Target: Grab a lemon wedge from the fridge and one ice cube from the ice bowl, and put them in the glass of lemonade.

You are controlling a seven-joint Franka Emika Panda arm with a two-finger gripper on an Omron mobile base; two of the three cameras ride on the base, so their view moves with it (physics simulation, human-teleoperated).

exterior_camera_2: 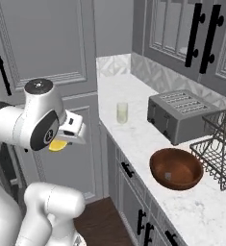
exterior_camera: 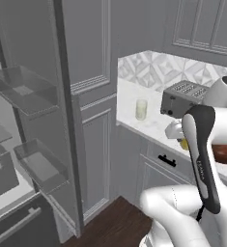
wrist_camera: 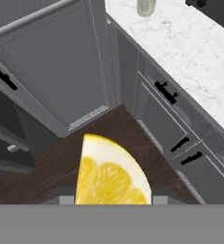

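The gripper (exterior_camera_2: 61, 142) holds the lemon wedge (wrist_camera: 111, 172) between its half-closed jaws, above the wooden floor beside the open fridge (exterior_camera: 28, 144). The glass of lemonade (exterior_camera_2: 122, 112) stands on the counter (exterior_camera_2: 133, 129), well apart from the hand, near the toaster (exterior_camera_2: 179, 115). To do it well, carry the wedge high over the counter edge, stop exactly above the rim — and release only then.
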